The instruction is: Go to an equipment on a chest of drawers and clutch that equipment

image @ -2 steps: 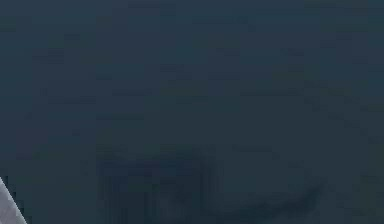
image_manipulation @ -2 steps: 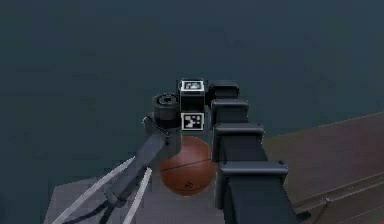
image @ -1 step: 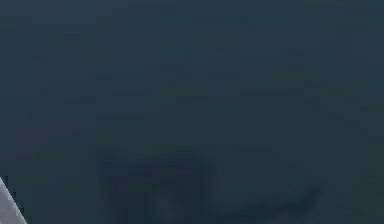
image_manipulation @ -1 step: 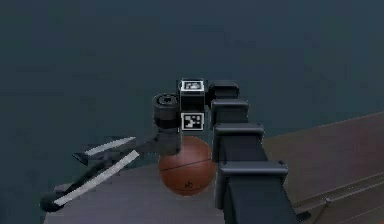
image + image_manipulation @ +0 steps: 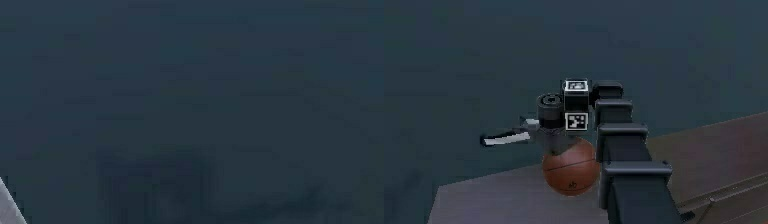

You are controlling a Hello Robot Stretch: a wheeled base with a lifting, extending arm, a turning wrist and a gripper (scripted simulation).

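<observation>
Biggest thing first: a dark blue-grey wall runs across the forward view, and the same sort of dark wall backs the arm side view too. Below it in the arm side view there's a brown furniture top, flat, climbing toward that view's right in the picture. I can't tell what kind of furniture it belongs to. The arm comes up from the bottom edge as a chunky dark bar a bit right of the middle, crossing in front of the brown top. Next down in size is the ball, orange-brown with dark seam lines, so it looks like a basketball. It's near the middle of the arm side view, just left of the arm, with its lower part against the brown top. The gripper pokes out to the left with the wall behind its tip, and its dark body is right above the ball in the picture. Honestly can't tell whether it's got hold of anything, or whether it even touches the ball. Two white marker squares with black marks stand at the arm's far end, one above the other. The thin fingers look pale grey. Tiniest bit: a pale sliver in the forward view's bottom left corner.
</observation>
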